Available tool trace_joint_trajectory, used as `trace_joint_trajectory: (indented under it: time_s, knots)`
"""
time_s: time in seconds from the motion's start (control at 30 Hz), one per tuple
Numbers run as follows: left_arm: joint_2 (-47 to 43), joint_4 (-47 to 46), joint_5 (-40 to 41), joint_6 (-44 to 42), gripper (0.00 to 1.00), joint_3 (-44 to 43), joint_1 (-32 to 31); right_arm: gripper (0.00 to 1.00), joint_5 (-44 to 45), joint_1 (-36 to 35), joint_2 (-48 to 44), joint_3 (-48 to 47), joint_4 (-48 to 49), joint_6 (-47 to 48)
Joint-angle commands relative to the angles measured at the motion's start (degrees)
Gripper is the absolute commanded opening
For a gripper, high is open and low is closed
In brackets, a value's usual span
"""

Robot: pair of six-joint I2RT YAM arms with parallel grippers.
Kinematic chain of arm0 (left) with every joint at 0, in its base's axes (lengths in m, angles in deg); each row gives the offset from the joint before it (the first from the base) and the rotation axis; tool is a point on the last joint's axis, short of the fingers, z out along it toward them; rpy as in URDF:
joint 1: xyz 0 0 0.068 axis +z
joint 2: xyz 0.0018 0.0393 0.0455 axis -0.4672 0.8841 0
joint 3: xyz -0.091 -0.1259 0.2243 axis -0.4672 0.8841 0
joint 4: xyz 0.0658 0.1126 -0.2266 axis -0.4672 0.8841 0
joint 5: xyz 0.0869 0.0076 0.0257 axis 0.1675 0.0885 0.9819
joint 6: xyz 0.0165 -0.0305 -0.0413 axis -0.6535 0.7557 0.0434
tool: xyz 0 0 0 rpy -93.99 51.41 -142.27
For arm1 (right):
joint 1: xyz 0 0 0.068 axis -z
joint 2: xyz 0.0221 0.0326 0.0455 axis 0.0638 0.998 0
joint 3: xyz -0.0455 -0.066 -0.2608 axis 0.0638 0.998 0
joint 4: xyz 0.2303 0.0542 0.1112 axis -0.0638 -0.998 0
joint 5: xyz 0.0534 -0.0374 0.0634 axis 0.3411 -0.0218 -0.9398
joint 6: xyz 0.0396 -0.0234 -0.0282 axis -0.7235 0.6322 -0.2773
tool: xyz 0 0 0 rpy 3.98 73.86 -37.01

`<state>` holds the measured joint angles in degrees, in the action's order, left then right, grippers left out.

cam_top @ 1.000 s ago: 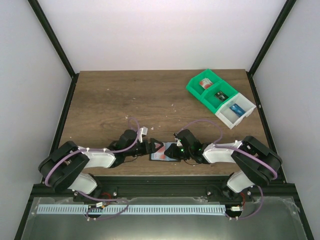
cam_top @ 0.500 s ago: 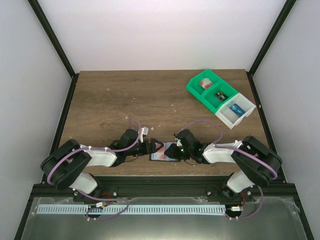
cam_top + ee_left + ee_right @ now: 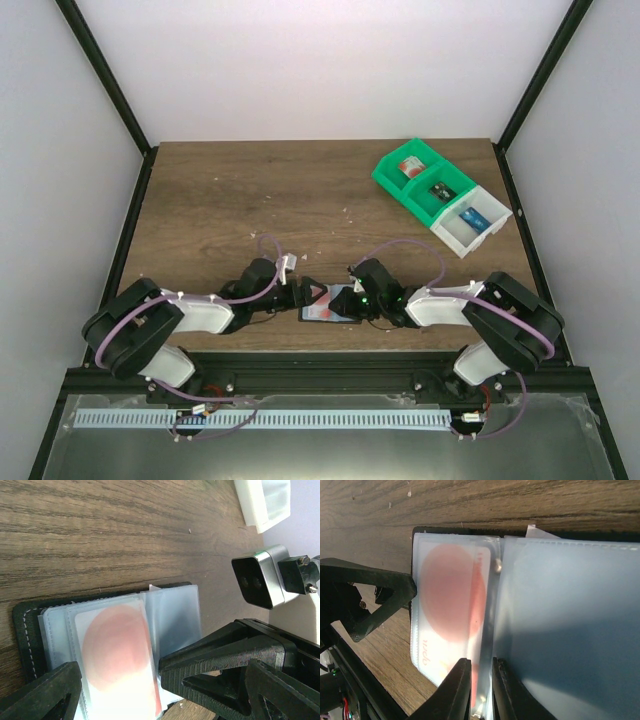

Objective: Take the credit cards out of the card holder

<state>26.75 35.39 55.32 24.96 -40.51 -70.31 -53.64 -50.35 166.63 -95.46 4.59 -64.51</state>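
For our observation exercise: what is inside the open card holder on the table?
A pale card with a big red circle shows through a clear sleeve of the card holder. Any cards behind it, or in the cloudy blue panel beside it, are hidden.

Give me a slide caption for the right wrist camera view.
Right gripper pinches the open card holder at its sleeve edge, red-circle credit card inside.

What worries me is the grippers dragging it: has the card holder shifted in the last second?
No. The card holder lies in the same spot, just as close to the table's near edge as before.
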Motion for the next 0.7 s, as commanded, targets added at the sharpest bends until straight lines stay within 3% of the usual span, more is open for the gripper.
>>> trace_joint_trajectory:
  time_s: [0.0, 0.67]
  knots:
    - [-0.86, 1.26, 1.15, -0.71, 0.92, 1.08, 0.18, 0.14, 1.81, -0.50, 1.19, 1.54, -0.97, -0.04]
    - [0.21, -2.25, -1.61, 2.55, 0.91, 2.24, 0.12, 0.14, 1.46, -0.50, 1.94, 1.94, 0.11, -0.34]
